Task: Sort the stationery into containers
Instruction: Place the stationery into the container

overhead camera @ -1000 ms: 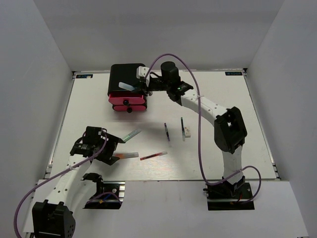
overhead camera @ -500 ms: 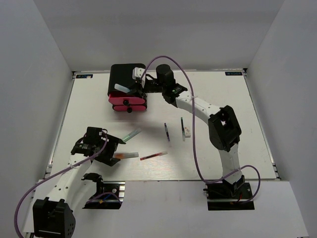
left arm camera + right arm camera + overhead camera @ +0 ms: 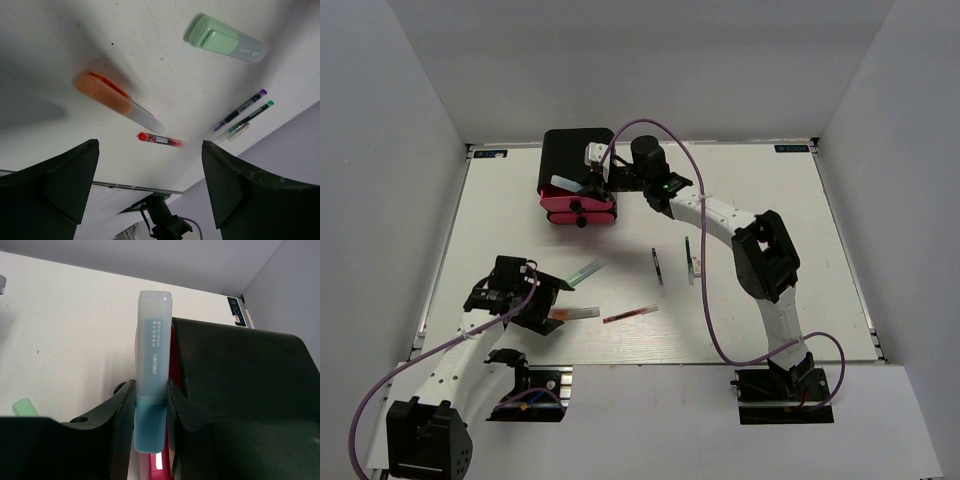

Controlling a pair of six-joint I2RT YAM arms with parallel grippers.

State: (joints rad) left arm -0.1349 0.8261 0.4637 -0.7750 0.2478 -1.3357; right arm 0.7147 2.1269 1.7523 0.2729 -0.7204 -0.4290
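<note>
My right gripper is shut on the light-blue marker and holds it over the front of the black box, above the pink-red drawers. In the right wrist view the marker stands clamped between both fingers, with the box to its right and a strip of drawer below. My left gripper is open and empty above the orange marker, with the red pen and green marker nearby. Two dark pens and the white block lie mid-table.
The white table ends at a raised rim on all sides. The green marker, orange marker and red pen lie in a loose group right of my left gripper. Grey walls surround the table.
My right arm has moved slightly left and down, still holding the light-blue marker over the drawers' front. My left arm has barely moved.
</note>
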